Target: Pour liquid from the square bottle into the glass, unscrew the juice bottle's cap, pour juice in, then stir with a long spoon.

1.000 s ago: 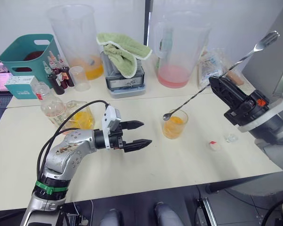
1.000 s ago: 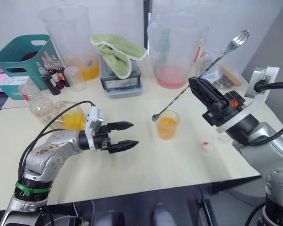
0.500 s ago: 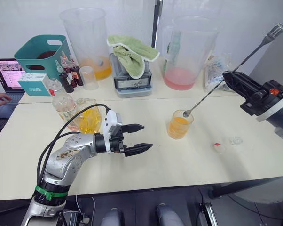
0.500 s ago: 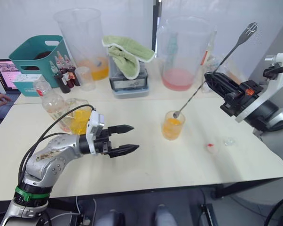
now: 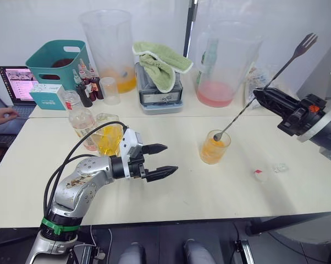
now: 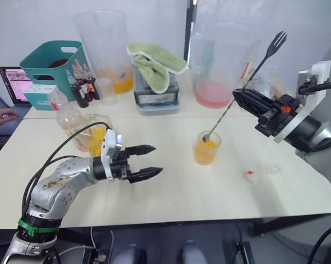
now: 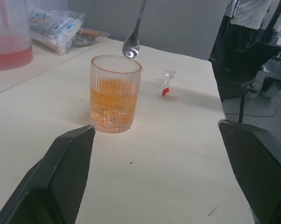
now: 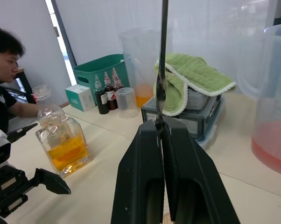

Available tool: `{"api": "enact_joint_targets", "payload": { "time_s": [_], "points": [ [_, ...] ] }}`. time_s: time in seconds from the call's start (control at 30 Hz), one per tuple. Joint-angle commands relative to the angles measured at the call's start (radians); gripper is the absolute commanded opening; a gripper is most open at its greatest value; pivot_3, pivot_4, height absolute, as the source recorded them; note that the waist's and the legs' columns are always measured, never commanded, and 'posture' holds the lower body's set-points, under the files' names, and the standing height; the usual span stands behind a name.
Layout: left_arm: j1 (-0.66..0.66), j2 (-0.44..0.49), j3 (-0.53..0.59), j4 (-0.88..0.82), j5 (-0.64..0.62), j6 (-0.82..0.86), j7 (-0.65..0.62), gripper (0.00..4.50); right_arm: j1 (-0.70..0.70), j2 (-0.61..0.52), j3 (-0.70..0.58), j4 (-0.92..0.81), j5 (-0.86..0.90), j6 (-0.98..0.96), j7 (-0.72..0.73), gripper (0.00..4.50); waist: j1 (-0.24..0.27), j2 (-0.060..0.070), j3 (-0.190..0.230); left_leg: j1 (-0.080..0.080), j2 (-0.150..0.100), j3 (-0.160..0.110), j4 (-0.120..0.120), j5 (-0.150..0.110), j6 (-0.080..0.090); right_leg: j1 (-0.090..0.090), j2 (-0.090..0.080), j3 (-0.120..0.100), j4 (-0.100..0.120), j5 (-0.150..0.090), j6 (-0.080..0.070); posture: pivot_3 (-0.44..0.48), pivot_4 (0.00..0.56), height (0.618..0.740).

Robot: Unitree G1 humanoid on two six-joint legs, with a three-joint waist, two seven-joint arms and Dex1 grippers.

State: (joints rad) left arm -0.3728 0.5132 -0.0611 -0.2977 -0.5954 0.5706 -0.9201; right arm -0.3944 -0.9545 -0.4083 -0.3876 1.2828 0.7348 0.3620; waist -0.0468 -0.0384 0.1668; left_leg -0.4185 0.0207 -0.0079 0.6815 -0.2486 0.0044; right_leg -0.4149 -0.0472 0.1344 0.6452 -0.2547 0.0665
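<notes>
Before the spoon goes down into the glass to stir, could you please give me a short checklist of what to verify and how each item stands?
1. Long spoon gripped by the right gripper: ok, fingers shut on its shaft.
2. Spoon bowl lined up with the glass: ok, it hangs just over the rim and is not in the liquid.
3. Glass upright and filled with orange drink: ok.
4. Left gripper out of the way: ok, open and off to the side of the glass, not touching it.
5. Cap clear of the stirring spot: ok, it lies apart on the table.
6. Glass steadied against tipping: not ok, nothing holds it.
</notes>
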Motion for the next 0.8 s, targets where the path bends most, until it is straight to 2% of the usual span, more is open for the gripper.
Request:
{"api": "enact_joint_targets", "payload": {
  "time_s": [0.03,0.2,0.63,0.8],
  "points": [
    [0.003,-0.001,0.008,-0.031,-0.009,-0.014,0.0,4.48,-0.014,-0.013,-0.034,-0.003,-0.013,0.014,0.013,0.0,0.006,0.002,0.0,-0.001,-0.002,-0.005,0.0,0.003,-0.001,0.0,-0.004,-0.009,0.002,0.0,0.0,0.0,0.15,0.733],
    [0.002,-0.004,0.005,-0.023,-0.001,-0.02,-0.002,4.48,-0.035,-0.042,-0.03,0.014,-0.051,0.041,0.057,0.0,0.031,0.004,0.0,-0.003,-0.007,-0.001,0.001,0.006,0.001,-0.006,-0.011,-0.014,0.002,0.0,0.0,0.0,0.15,0.733],
    [0.006,-0.023,-0.006,-0.026,0.008,-0.027,0.0,4.48,-0.101,-0.069,0.034,0.07,-0.224,0.048,0.159,0.0,0.033,0.004,0.0,-0.003,-0.007,0.0,0.001,0.007,0.002,-0.006,-0.012,-0.015,0.002,0.0,0.0,0.0,0.15,0.733],
    [0.015,-0.028,-0.009,-0.033,0.013,-0.028,0.002,4.48,-0.092,-0.031,0.12,0.078,-0.329,0.057,0.152,0.0,0.032,0.005,0.0,-0.003,-0.007,0.001,0.001,0.007,0.002,-0.006,-0.012,-0.015,0.002,0.0,0.0,0.0,0.15,0.733]
  ]
}}
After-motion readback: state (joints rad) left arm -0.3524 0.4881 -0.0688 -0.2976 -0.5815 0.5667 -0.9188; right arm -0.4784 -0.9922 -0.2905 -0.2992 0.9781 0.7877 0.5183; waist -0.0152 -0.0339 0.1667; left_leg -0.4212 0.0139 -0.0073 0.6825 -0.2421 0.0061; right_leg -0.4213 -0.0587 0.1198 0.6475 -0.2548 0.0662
